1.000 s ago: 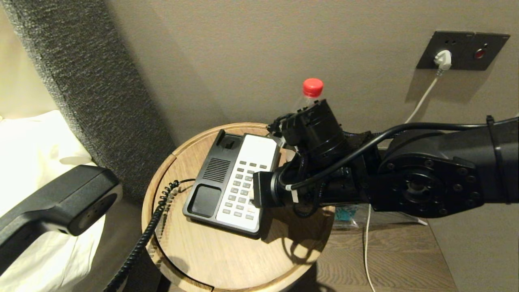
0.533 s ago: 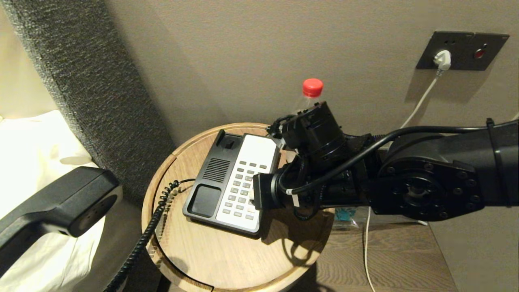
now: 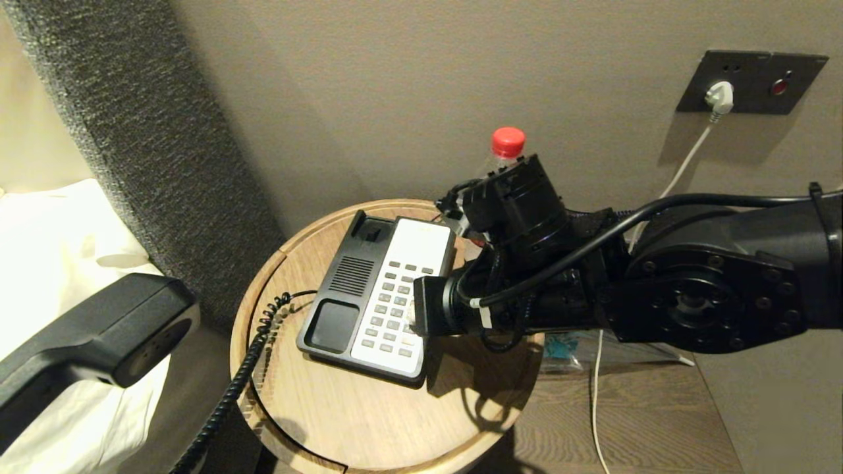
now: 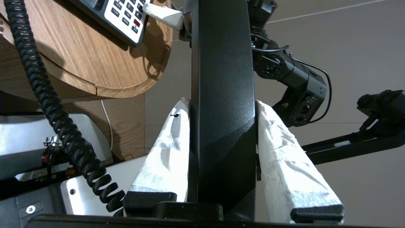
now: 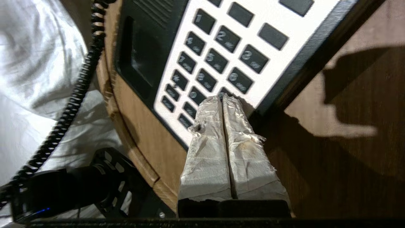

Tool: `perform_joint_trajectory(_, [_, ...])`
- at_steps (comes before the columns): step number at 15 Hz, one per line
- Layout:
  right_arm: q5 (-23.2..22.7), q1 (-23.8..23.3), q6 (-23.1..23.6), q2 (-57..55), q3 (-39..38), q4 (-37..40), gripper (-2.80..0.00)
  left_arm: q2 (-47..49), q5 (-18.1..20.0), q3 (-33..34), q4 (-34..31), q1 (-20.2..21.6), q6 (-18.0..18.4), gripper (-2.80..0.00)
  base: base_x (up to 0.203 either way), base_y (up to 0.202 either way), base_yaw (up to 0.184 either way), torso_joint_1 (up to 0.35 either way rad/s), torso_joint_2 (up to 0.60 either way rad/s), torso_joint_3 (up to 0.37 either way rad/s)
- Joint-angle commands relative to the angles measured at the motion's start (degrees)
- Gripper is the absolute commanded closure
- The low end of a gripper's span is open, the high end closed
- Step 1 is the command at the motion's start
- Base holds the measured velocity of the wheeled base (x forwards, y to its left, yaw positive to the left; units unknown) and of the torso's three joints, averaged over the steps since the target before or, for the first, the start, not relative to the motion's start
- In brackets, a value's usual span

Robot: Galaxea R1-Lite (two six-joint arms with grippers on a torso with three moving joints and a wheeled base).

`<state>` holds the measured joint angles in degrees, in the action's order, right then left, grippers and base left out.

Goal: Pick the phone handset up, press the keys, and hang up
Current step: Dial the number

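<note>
Phone handset point(image 3: 92, 336) first: from the head view it hangs off to the robot's left, clear of the round wooden table point(image 3: 369, 421), over white bedding point(image 3: 59, 243), its coiled cord point(image 3: 244, 375) trailing back toward the phone base point(image 3: 375, 296). It looks like stiff, matte black plastic, light enough and not fragile, though the smooth flanks could slip; the straight middle bar seems the sensible place to hold it (the bulbous, perforated ends would roll in a grip). The right arm reaches across the table, the right gripper point(image 3: 412, 315) down at the grey keys on the white panel; a clear bottle point(image 3: 504, 148) with a red cap stands behind by the wall. In the left wrist view the left gripper point(image 4: 223, 109) has its two padded, paper-white fingers point(image 4: 167, 148) part way apart and pressed on either flank of the handset's flat black bar, holding it squarely; the springy cord runs past beside it, and the table's wood grain and a corner of the base show beyond. In the right wrist view the right gripper's wrapped fingers lie closed together with nothing between them, forming one blunt tip that rests at the lower rows of the keypad point(image 5: 218, 60), beside the six key, as far as I can judge touching a key there.
</note>
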<state>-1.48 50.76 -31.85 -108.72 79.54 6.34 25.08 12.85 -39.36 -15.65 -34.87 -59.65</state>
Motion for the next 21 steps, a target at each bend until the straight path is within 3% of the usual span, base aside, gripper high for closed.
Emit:
perform_joint_trajectory(1, [-0.1,0.7,-0.6,0.2,0.5,-0.2,0.0,0.1,0.1,0.0,-0.1,0.0,-0.4,0.0,0.0,0.0,0.0,0.0,0.0,0.0])
perform_joint_trajectory(21, [0.5,1.6,0.2,-3.6,1.4,-0.3,0.0,-0.5,0.1,0.5,-0.1,0.0,-0.4,0.0,0.0,0.0,0.0,0.0,0.0,0.0])
